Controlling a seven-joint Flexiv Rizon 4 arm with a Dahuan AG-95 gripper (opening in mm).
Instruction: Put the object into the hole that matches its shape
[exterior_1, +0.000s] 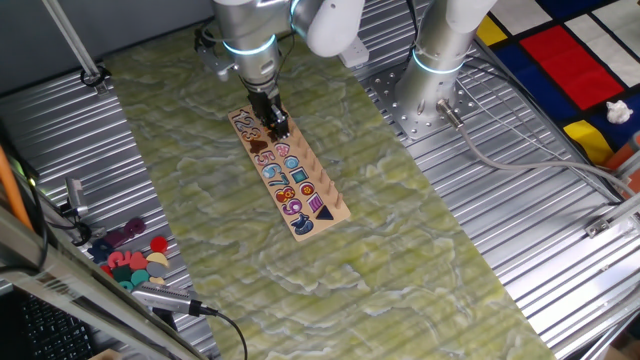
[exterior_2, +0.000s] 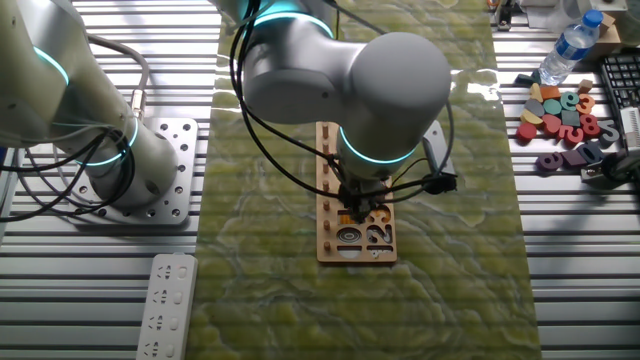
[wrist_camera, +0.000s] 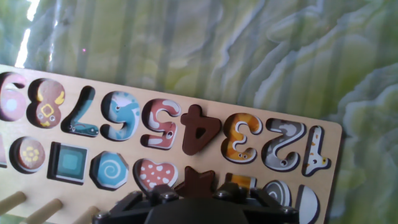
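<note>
The long light-wood puzzle board lies on the green mat; it also shows in the other fixed view and the hand view. My gripper is low over the board's number end. In the hand view the dark reddish-brown star piece sits between my fingers, and the gripper looks shut on it. The star is in the shape row, between the heart and an orange piece. The star-shaped hole is hidden beneath the star and gripper.
A dark brown 4 sits in the number row above the star. Loose coloured pieces lie off the mat. A water bottle, a power strip and a second arm's base stand around.
</note>
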